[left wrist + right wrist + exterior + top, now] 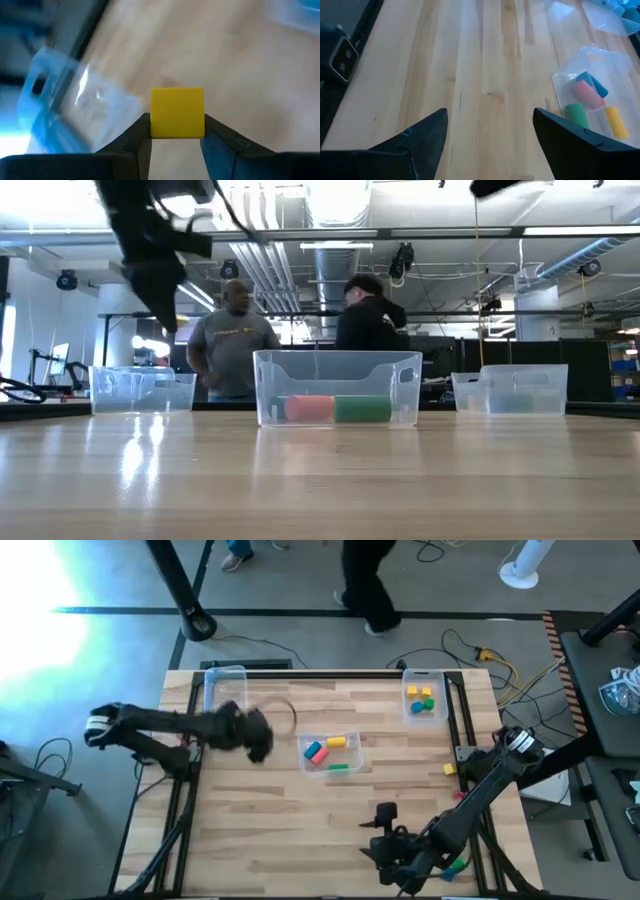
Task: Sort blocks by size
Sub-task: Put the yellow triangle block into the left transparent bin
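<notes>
A yellow cube-like block sits between the fingers of my left gripper, which hangs over the table between the clear left bin and the middle bin. The middle bin holds blue, pink, yellow and green elongated blocks. The right bin at the far right holds several small yellow, green and blue blocks. One small yellow block lies on the table by the right edge. My right gripper stands open over the table's near part, with nothing between its fingers. My left gripper pinches the yellow block by two opposite sides between its two fingers. The block is lifted clear of the table, with its flat face toward the wrist camera. The clear left bin shows beyond it.
The three clear bins stand in a row across the table's far half. Bare wood lies between them and the near edge. Two people stand in the room beyond the far edge. A small green and blue thing shows by my right arm.
</notes>
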Controlling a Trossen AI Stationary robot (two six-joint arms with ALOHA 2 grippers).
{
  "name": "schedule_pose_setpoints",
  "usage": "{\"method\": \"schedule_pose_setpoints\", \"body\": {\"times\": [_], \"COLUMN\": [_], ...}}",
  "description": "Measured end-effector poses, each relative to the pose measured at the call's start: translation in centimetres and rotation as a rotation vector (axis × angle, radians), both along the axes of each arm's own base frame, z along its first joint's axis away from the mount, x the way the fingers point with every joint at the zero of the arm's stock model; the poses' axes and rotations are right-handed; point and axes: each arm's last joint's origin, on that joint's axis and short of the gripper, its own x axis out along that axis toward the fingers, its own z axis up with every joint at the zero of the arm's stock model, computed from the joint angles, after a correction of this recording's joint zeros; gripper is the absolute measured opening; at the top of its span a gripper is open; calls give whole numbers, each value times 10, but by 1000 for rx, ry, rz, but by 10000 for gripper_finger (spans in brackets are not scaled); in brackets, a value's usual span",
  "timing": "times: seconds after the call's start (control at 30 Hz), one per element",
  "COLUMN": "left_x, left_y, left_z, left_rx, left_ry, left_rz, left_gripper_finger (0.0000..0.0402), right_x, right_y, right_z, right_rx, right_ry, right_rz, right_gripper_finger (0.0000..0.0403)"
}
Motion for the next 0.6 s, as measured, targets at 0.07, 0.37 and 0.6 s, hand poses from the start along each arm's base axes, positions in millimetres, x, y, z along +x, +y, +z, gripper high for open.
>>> {"method": "schedule_pose_setpoints", "body": {"times": [0.07,0.37,0.6], "left_x": [-8,-45,-54], "left_y": [30,142,210], "left_z": [0,1,-6], "left_rx": [5,-34,-156], "left_ry": [-37,-198,-186], "left_rz": [128,537,710], "left_gripper_finger": [117,117,117], "right_x": [-1,-1,6], "right_y": [-2,-8,-18], "right_z": [7,17,17], "right_rx": [-5,-7,-11], "right_ry": [-30,-71,-68], "right_rz": [-11,-37,-70], "right_gripper_finger": [281,275,283]}}
